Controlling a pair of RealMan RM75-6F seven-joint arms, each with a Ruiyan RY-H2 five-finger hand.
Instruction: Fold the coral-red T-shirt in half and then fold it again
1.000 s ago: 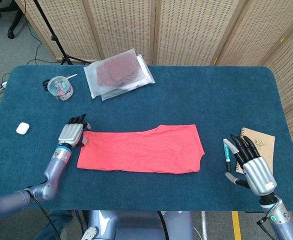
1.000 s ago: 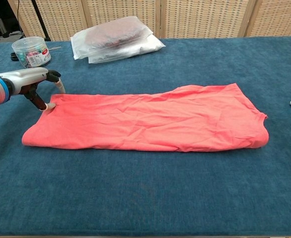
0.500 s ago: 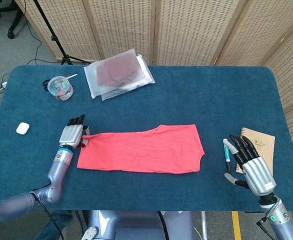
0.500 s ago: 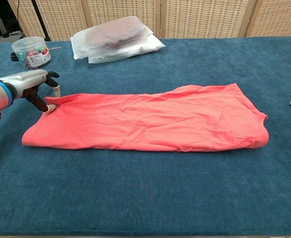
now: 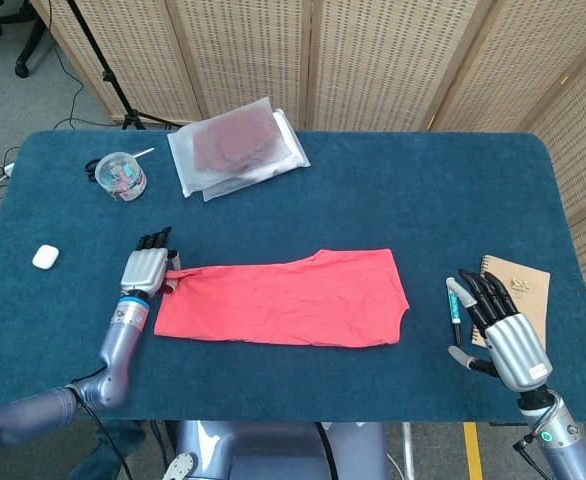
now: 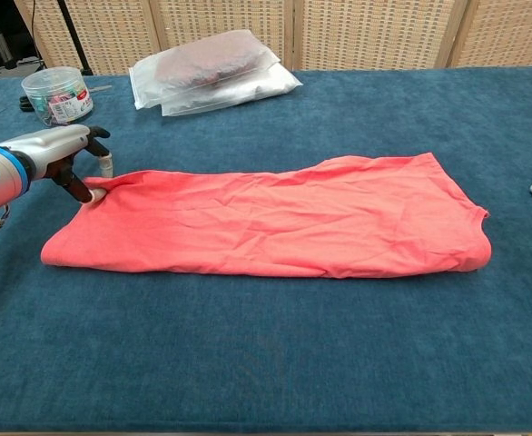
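A coral-red T-shirt [image 5: 283, 298], folded into a long band, is seen lying flat on the blue tabletop [image 5: 423, 200], nearer the front edge than the back. Its left end is touched by the fingers [image 5: 173, 268] of the left robot hand [image 5: 146, 265]. The right robot hand [image 5: 501, 330] is held near the front right corner, fingers spread, beside a pen [image 5: 455, 308] and a brown notebook [image 5: 521, 290]. A bagged garment [image 5: 235, 147] and a clear tub [image 5: 121, 175] are placed toward the back left, and a small white case [image 5: 45, 256] near the left edge.
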